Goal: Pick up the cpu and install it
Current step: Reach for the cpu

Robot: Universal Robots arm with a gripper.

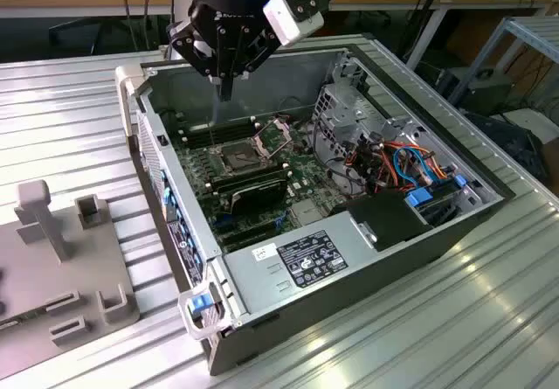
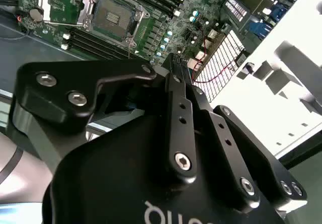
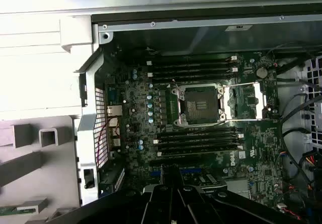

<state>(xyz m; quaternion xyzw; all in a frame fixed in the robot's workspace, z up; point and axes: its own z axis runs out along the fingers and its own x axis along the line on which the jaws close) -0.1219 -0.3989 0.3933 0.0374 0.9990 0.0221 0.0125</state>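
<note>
My gripper [image 1: 225, 92] hangs over the back of the open computer case, above the motherboard. Its black fingers [image 2: 173, 83] meet at the tips, shut, and I see nothing between them. Below and a little forward lies the processor socket [image 1: 238, 154], whose dark square centre is bare in both wrist views [image 2: 111, 16] [image 3: 199, 104]. The socket's hinged metal frame [image 3: 245, 101] is swung open beside it. The cpu is out of view.
Long black memory slots [image 3: 196, 141] flank the socket on both sides. The case walls [image 1: 144, 135] ring the board, and a drive cage with orange and blue cables [image 1: 410, 162] sits at the exterior view's right. A grey slotted fixture [image 1: 61, 258] stands outside the case at the exterior view's left.
</note>
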